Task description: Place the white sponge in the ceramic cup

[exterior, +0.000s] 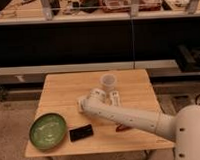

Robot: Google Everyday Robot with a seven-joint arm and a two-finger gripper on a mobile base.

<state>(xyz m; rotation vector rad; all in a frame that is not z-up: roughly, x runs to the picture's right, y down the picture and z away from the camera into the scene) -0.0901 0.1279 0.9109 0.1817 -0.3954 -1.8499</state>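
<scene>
The ceramic cup (108,81) stands upright at the back middle of the wooden table (59,91). My arm reaches in from the lower right. Its gripper (83,104) is low over the table's middle, left of and in front of the cup. A pale rounded patch (97,93) lies against the arm's end, between gripper and cup. I cannot tell whether it is the white sponge or part of the arm. No other sponge shows.
A white labelled tube (115,99) lies just in front of the cup, beside the arm. A wide green bowl (47,131) sits at the front left, with a flat black object (81,132) to its right. A small red thing (120,127) lies under the arm.
</scene>
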